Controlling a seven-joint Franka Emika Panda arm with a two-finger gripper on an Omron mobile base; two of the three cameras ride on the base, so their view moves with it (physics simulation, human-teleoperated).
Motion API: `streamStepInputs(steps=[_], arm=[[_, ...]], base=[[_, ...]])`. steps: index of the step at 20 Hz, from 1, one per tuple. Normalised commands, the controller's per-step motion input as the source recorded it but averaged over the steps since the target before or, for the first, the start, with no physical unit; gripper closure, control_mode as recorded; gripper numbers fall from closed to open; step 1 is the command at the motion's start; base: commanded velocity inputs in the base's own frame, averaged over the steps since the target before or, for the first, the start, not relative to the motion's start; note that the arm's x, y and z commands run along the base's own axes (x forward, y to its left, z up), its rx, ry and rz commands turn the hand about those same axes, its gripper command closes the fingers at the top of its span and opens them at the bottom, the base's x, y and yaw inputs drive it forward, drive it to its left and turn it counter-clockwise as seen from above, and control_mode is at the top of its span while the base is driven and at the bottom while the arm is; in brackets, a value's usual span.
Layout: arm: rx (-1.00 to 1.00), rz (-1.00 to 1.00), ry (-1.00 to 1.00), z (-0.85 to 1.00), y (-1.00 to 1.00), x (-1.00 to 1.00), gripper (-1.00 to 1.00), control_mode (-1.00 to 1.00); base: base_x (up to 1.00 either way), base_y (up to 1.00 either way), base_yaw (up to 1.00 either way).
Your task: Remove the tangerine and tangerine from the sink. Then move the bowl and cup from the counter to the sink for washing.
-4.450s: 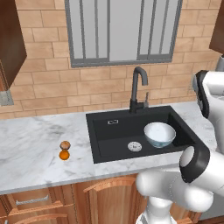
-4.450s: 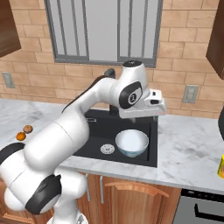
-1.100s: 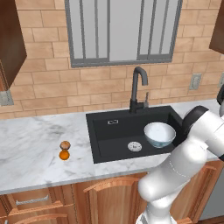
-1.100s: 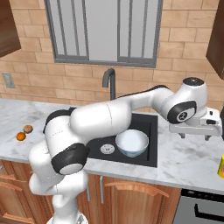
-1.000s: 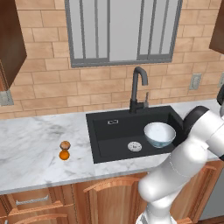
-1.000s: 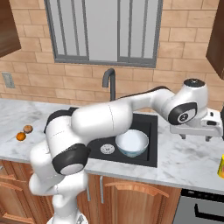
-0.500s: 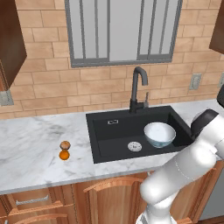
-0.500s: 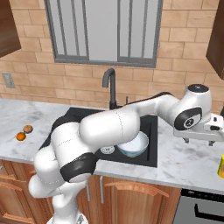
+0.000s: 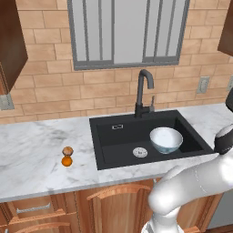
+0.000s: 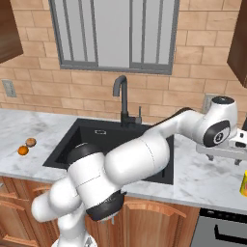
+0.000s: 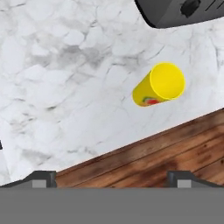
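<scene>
One yellow cup (image 11: pixel 158 90) is being seen from above in the hand view, standing upright on the marble counter (image 11: pixel 65 78) near its front edge; long axis is running vertical, open mouth pointing up toward the cam, red-orange mark showing low on its side. The gripper (image 11: pixel 112 177) is being held w/ jaws spread fully wide, nothing gripped or touched, cup sitting apart from both tips. The bowl (image 9: pixel 166 139) is resting in the black sink (image 9: pixel 113 141), rt of the drain. A tangerine and a brown round item are lying touching on the counter, left of the sink.
</scene>
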Motion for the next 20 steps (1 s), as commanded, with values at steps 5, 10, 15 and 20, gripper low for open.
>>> streamStepInputs(steps=[5, 10, 15, 20], arm=[[0.01, -0.09, 0.08, -0.04, -0.10, 0.05, -1.00, -1.00], [0.01, -0.12, 0.13, -0.03, -0.11, 0.00, -1.00, -1.00], [0.04, -0.09, 0.09, -0.02, -0.08, 0.02, -1.00, -1.00], [0.08, -0.03, 0.07, 0.00, -0.09, 0.02, -1.00, -1.00]], base=[[0.00, 0.00, 0.00], [0.00, 0.00, 0.00], [0.00, 0.00, 0.00], [0.00, 0.00, 0.00]])
